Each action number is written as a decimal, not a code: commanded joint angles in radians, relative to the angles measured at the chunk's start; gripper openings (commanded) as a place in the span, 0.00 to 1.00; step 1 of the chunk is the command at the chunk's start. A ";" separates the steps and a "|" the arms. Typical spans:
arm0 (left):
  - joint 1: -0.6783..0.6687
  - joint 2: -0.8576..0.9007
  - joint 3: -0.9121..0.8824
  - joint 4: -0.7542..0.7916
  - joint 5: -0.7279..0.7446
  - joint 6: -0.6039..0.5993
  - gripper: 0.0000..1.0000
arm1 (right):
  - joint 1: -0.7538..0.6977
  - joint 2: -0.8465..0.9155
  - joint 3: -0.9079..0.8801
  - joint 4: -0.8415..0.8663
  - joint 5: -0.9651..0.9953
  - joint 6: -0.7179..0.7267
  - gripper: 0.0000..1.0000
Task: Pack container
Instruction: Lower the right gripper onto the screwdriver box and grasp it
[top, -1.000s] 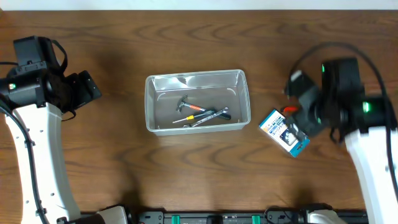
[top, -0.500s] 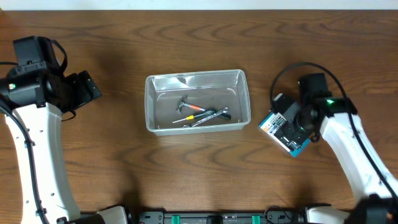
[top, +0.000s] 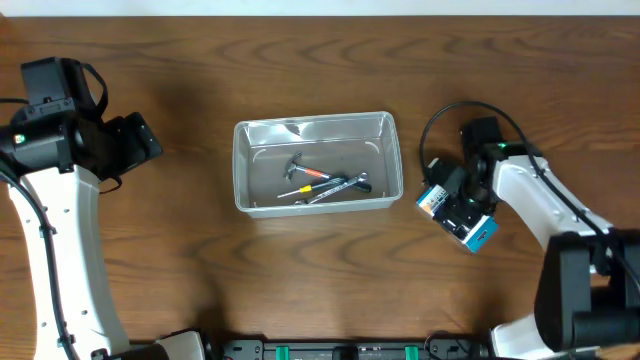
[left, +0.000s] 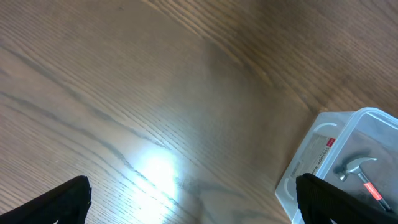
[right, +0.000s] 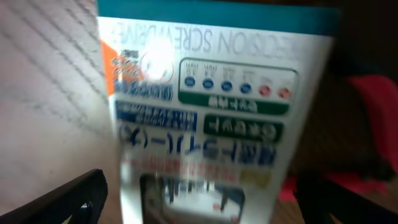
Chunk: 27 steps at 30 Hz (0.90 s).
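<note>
Little room between box (top: 481, 233) and container (top: 398, 160) rim; right tool (top: 461, 203) above.

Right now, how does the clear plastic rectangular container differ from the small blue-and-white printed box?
The clear plastic rectangular container is much larger than the small blue-and-white printed box. The container is see-through; the box is opaque, with print on it. The container sits square to the brown wooden table; the box lies turned at an angle. Both rest on that table.
</note>
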 joint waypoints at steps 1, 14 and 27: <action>0.000 0.005 0.008 0.005 -0.013 -0.008 0.98 | 0.005 0.034 -0.002 0.015 -0.001 -0.014 0.99; 0.000 0.005 0.008 0.008 -0.013 0.000 0.98 | 0.006 0.119 -0.004 0.069 -0.034 0.024 0.99; 0.000 0.005 0.008 0.007 -0.013 0.003 0.98 | 0.005 0.135 -0.004 0.088 -0.034 0.129 0.81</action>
